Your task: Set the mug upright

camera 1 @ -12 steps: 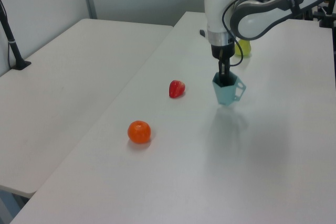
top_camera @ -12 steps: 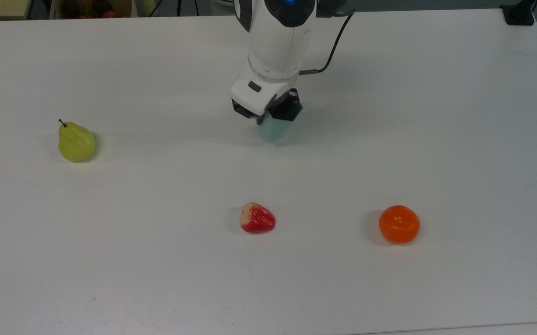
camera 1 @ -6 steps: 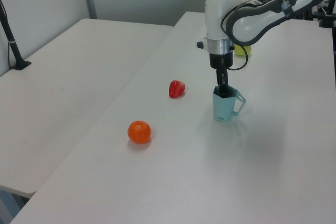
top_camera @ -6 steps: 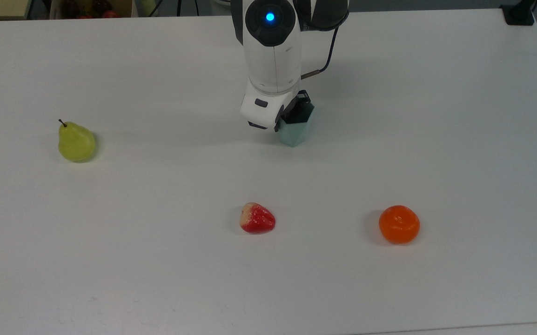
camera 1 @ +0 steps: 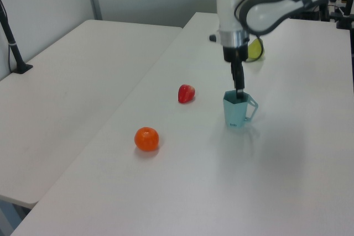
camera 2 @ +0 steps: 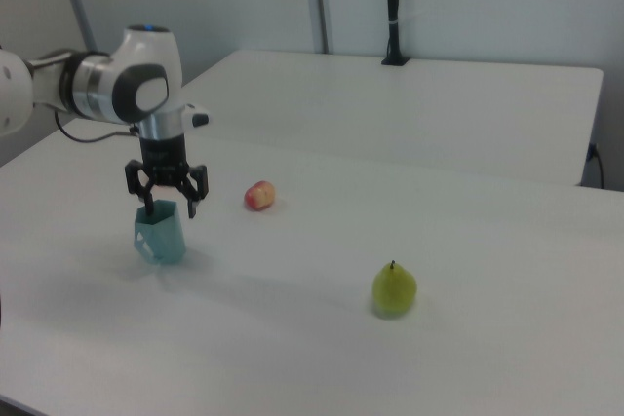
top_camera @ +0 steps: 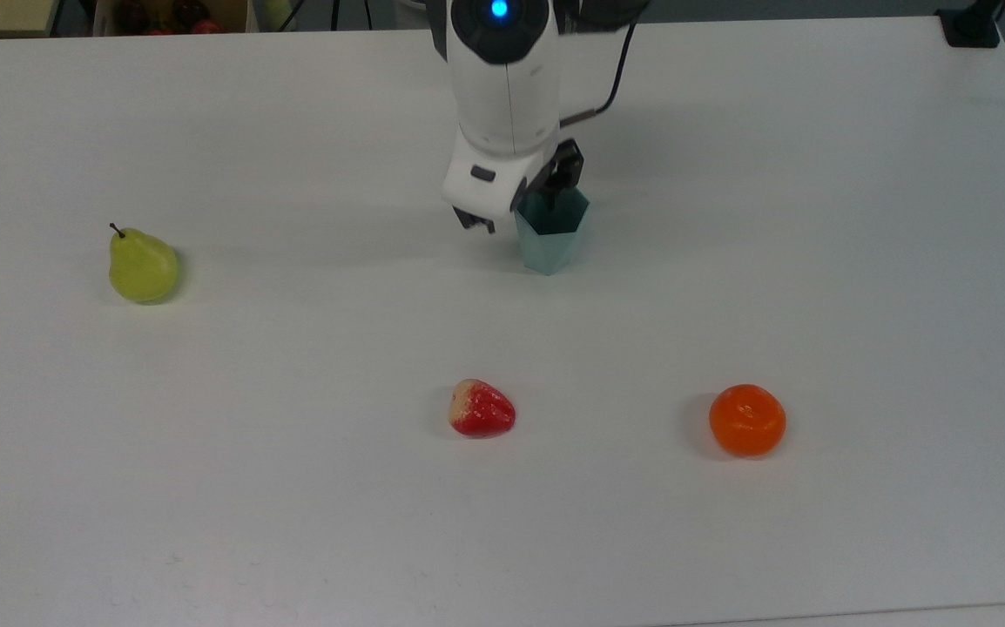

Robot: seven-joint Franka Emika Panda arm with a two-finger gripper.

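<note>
The pale teal faceted mug stands upright on the white table, mouth up, just right of centre at the back in the top view. In the left view the mug shows a handle on the left view's right. My gripper hangs just above the rim, open. One finger sits over the mug's mouth and the other outside its left wall in the top view. In the right view the gripper has its fingers spread apart over the mug.
A green pear lies at the top view's left. A red strawberry and an orange lie nearer the front. A second table with a black post stands beside this one.
The mug hung tilted in my shut gripper a second ago, then came down upright onto the table. My fingers have since opened and the hand has lifted slightly.
</note>
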